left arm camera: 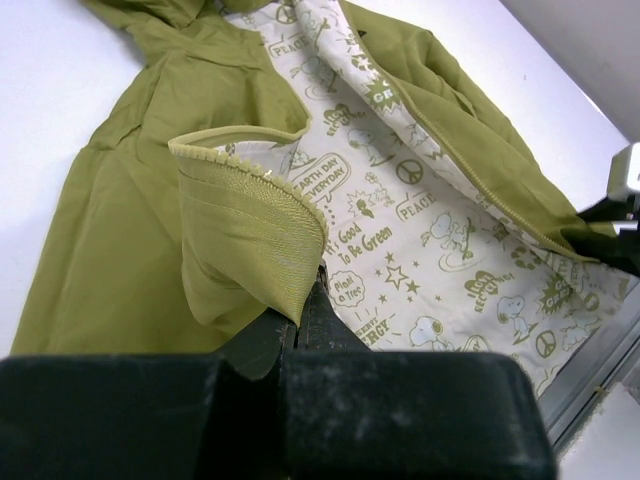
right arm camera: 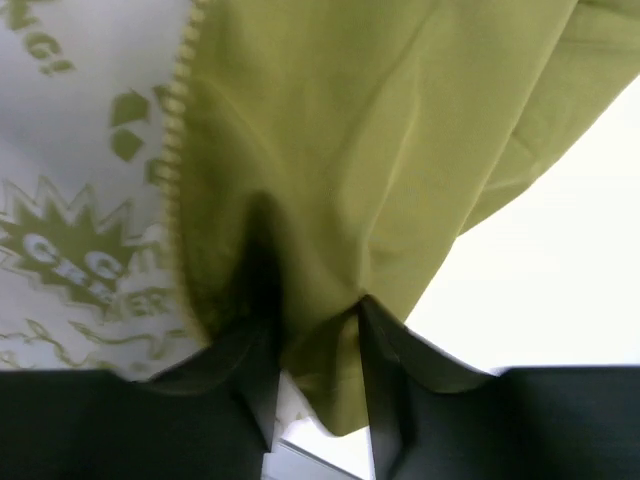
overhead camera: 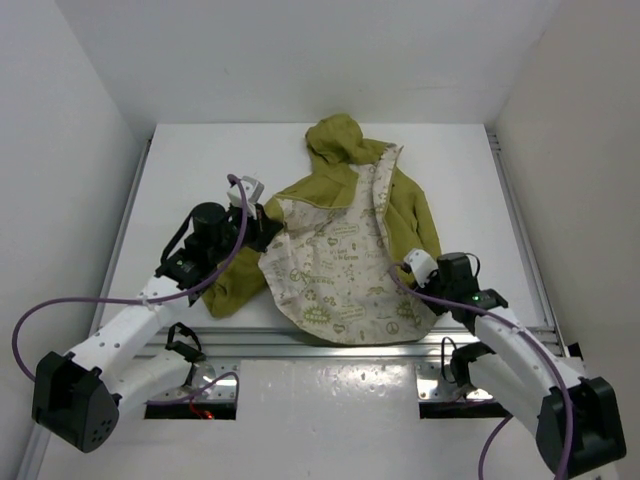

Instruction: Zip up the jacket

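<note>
The olive-green jacket [overhead camera: 415, 215] lies spread open on the white table, cream printed lining up and hood at the far end. My left gripper [overhead camera: 268, 232] is at the jacket's left front edge. In the left wrist view it [left arm camera: 305, 288] is shut on the ribbed hem beside the zipper teeth [left arm camera: 262, 172], and that corner is lifted and folded over. My right gripper [overhead camera: 412, 268] is at the jacket's lower right corner. In the right wrist view its jaws [right arm camera: 315, 322] stand apart, and a loose fold of the olive jacket [right arm camera: 350, 150] hangs between them.
An aluminium rail [overhead camera: 330, 345] runs along the table's near edge, right under the jacket's hem. White walls enclose the table [overhead camera: 200, 170] on the left, right and far sides. Purple cables loop from both arms.
</note>
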Robot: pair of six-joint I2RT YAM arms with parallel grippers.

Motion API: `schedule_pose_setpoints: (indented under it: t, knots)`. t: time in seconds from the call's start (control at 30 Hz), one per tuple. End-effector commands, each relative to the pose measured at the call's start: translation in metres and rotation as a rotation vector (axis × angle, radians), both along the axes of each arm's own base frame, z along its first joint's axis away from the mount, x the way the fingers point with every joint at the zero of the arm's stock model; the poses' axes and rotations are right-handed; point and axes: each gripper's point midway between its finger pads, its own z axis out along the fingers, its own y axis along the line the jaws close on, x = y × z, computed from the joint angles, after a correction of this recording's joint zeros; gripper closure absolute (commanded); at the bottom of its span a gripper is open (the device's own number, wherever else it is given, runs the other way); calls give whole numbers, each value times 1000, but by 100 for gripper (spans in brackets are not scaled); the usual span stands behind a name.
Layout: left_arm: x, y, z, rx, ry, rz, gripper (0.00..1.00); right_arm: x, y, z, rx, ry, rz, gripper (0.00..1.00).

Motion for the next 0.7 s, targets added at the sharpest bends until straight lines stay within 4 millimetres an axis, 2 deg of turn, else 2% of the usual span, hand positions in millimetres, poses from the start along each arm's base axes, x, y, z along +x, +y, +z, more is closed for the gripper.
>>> schedule_pose_setpoints:
  t: [0.0,0.03,0.07,0.1,0.13,0.17,0.2,0.23,0.27,0.3,0.43,0.53,0.63,0.67]
  knots:
    - [7,-1,26,-9,-79,5,100,14,-2,19,1,-49,-50,51]
    - [6,-1,24,-5,-71,5,100,14,3,22,34,-42,-49,48]
    - [6,-1,24,-5,-70,5,100,21,6,33,72,-60,-74,48]
    - [6,-1,24,-5,-70,5,100,14,12,32,123,-13,-69,46]
    - [6,-1,24,-5,-70,5,100,21,14,44,169,-23,-112,45]
    - [6,-1,24,-5,-70,5,100,17,11,41,184,-1,-134,45]
    - [6,-1,24,-5,-70,5,100,16,24,48,251,24,-104,44]
    - [6,-1,24,-5,-70,5,100,17,27,53,288,30,-123,42]
    - [6,-1,24,-5,-70,5,100,20,24,58,313,32,-154,41]
    - [6,-1,24,-5,-70,5,100,16,40,63,394,77,-105,41]
    - [5,-2,24,-7,-70,-4,100,2,60,65,513,186,-60,40]
    - [5,-2,24,-7,-70,-4,100,-4,67,62,549,248,-46,40]
    - [5,-2,24,-7,-70,-4,100,-7,70,61,542,275,-32,33]
    - [4,-2,22,-3,-61,-4,100,-5,71,63,548,266,-30,27]
